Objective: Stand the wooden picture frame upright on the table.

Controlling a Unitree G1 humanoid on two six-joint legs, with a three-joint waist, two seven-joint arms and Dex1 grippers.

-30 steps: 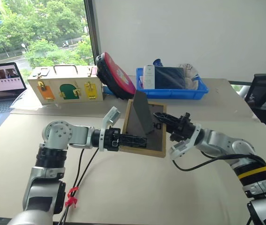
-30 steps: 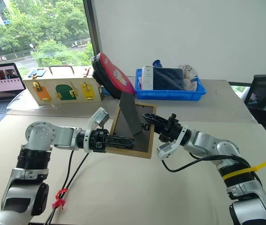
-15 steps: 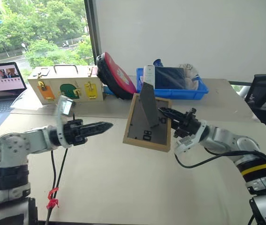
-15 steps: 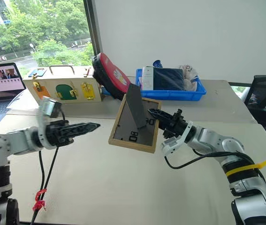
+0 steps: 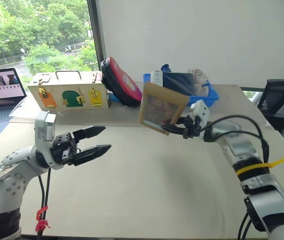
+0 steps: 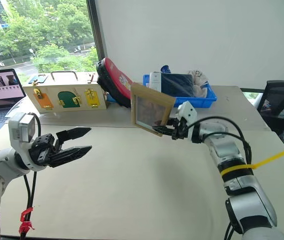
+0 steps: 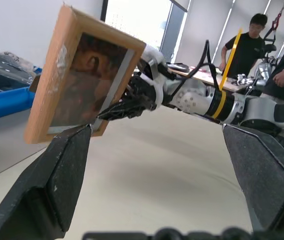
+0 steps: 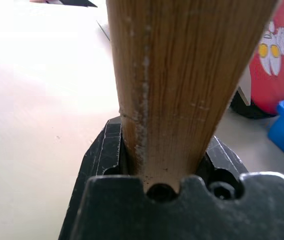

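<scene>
The wooden picture frame (image 5: 163,109) hangs in the air above the back of the table (image 5: 152,190), near upright and a little tilted, its brownish portrait facing me. My right gripper (image 5: 174,129) is shut on its lower right edge; the right wrist view looks straight along that wooden edge (image 8: 182,85) clamped between the jaws. My left gripper (image 5: 99,140) stands open over the table's left side, well apart from the frame, with nothing between its fingers. In the left wrist view the frame (image 7: 79,80) and the right arm lie beyond the left gripper's spread fingers (image 7: 61,170).
A cream wooden box with coloured doors (image 5: 69,92), a red and black round case (image 5: 121,82) and a blue bin (image 5: 182,85) line the back of the table. A laptop (image 5: 1,92) sits far left. A black chair (image 5: 282,97) stands at the right. People (image 7: 247,42) stand beyond the table.
The right gripper kept the frame in the air and turned it, so the picture side now faces me instead of the grey back. The left gripper let go, drew away left and opened wide.
</scene>
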